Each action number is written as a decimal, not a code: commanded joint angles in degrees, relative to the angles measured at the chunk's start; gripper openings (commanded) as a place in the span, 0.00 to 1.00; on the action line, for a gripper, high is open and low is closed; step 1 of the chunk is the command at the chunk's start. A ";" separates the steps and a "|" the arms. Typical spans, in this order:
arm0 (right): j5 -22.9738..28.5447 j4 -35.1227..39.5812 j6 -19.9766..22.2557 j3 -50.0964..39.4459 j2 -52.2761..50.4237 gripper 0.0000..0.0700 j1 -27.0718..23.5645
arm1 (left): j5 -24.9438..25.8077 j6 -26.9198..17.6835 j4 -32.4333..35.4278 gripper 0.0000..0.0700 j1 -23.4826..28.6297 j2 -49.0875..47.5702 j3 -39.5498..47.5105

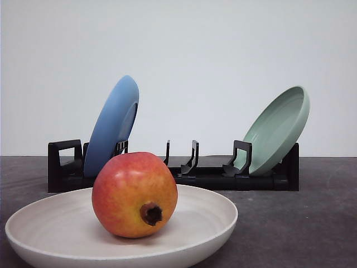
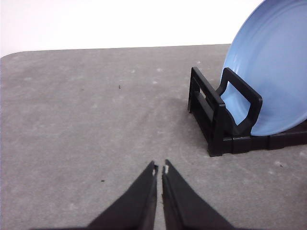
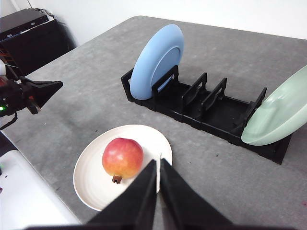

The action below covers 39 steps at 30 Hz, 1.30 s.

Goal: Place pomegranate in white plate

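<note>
grey table [image 3: 86,91], pomegranate [image 3: 123,157] on white plate [image 3: 91,184] beside right end effector [image 3: 159,164]

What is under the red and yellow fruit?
The round red-orange pomegranate sits inside the wide off-white plate, on the grey table. The plate spot right beneath it is covered.

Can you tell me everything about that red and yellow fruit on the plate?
The pomegranate is round with smooth, shiny skin, red-orange on top fading to yellow low down. It has a small dark brown crown nub, which points sideways toward the front camera. It looks whole and unmarked. It sits in the white plate, resting on the plate's floor. Nothing else touches it.
</note>
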<state>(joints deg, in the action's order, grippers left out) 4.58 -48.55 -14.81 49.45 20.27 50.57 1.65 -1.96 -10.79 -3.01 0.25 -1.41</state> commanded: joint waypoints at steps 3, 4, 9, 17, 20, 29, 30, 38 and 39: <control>0.12 0.82 0.72 -0.07 -0.86 0.00 -1.33 | -0.15 -0.57 0.07 0.00 0.04 -0.09 0.74; -0.75 0.58 0.87 -0.08 -1.05 0.00 -3.00 | -0.15 -0.57 0.07 0.00 0.04 -0.09 0.74; 0.63 3.51 7.46 -3.55 -2.30 0.00 -14.77 | -0.15 -0.57 0.07 0.00 0.04 -0.09 0.74; 1.66 32.48 17.27 -25.37 -5.17 0.00 -34.43 | -0.15 -0.57 0.07 0.00 0.04 -0.09 0.74; 1.72 44.31 17.28 -33.97 -6.70 0.00 -39.62 | -0.15 -0.57 0.07 0.00 0.04 -0.09 0.74; 1.93 51.91 16.33 -48.02 -11.29 0.00 -46.81 | -0.15 -0.57 0.07 0.00 0.04 -0.09 0.74; 1.91 51.48 16.27 -48.65 -11.80 0.00 -47.06 | -0.15 -0.57 0.07 0.00 0.04 -0.09 0.74; 3.04 41.31 16.92 -48.81 -15.22 0.00 -48.61 | -0.15 -0.55 0.07 0.00 0.04 -0.09 0.74; 3.00 40.34 16.92 -48.81 -15.91 0.00 -48.86 | -0.15 -0.56 0.07 0.00 0.04 -0.09 0.74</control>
<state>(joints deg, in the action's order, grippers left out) 7.38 -8.39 1.74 0.84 4.85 1.85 1.64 -1.96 -10.72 -3.01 0.25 -1.37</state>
